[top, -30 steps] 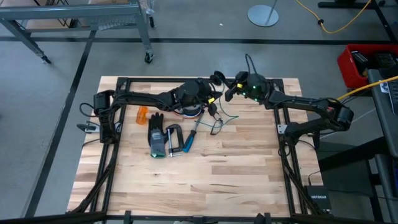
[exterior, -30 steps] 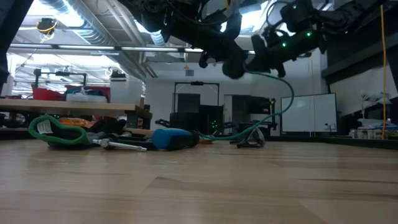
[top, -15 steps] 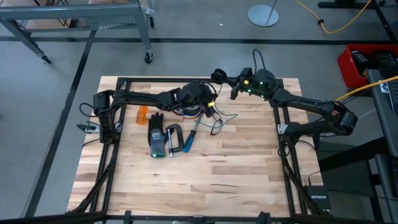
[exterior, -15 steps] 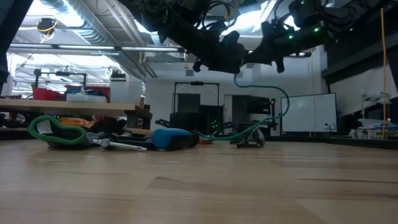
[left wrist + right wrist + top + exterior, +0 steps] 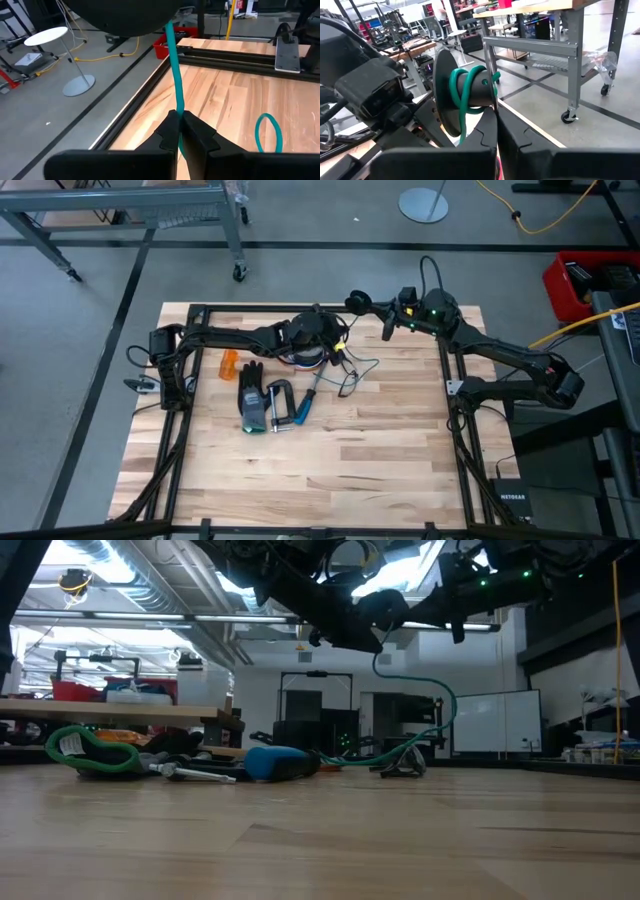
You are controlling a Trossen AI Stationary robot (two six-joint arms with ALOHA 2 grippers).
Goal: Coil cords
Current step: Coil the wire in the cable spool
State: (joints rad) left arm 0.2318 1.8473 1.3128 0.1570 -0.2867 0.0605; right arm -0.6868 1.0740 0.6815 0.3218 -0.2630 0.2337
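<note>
The thin teal-green cord (image 5: 175, 75) runs from a loop on the table (image 5: 267, 131) up through my left gripper (image 5: 179, 116) to a black spool (image 5: 470, 90), where it is wound in a few turns. My left gripper (image 5: 340, 346) is shut on the cord above the table's far middle. My right gripper (image 5: 496, 111) is shut just behind the spool (image 5: 352, 302), near the far edge. In the low view the cord (image 5: 443, 710) hangs in a slack arc down to the table. A dark cord (image 5: 347, 385) lies on the wood nearby. My left gripper pinches the teal cord (image 5: 178, 106) between its two fingertips, a single strand, well above the table. The cord runs taut from the fingers up to the spool and hangs slack below them. My right gripper's shut fingertips (image 5: 490, 120) meet the spool's narrow end (image 5: 494, 95); the fingers hide the exact hold. The spool is lifted clear of the table.
A blue-handled screwdriver (image 5: 303, 408), a clamp (image 5: 280, 402), a black glove (image 5: 252, 395) and an orange object (image 5: 229, 363) lie left of centre. A tape roll (image 5: 305, 360) sits under my left arm. The near half of the table is bare wood.
My right gripper has gone up and toward the table's far right with the spool. My left gripper has sunk a little, still shut on the cord. The teal cord's hanging arc has sunk lower; its lower end stays on the table.
</note>
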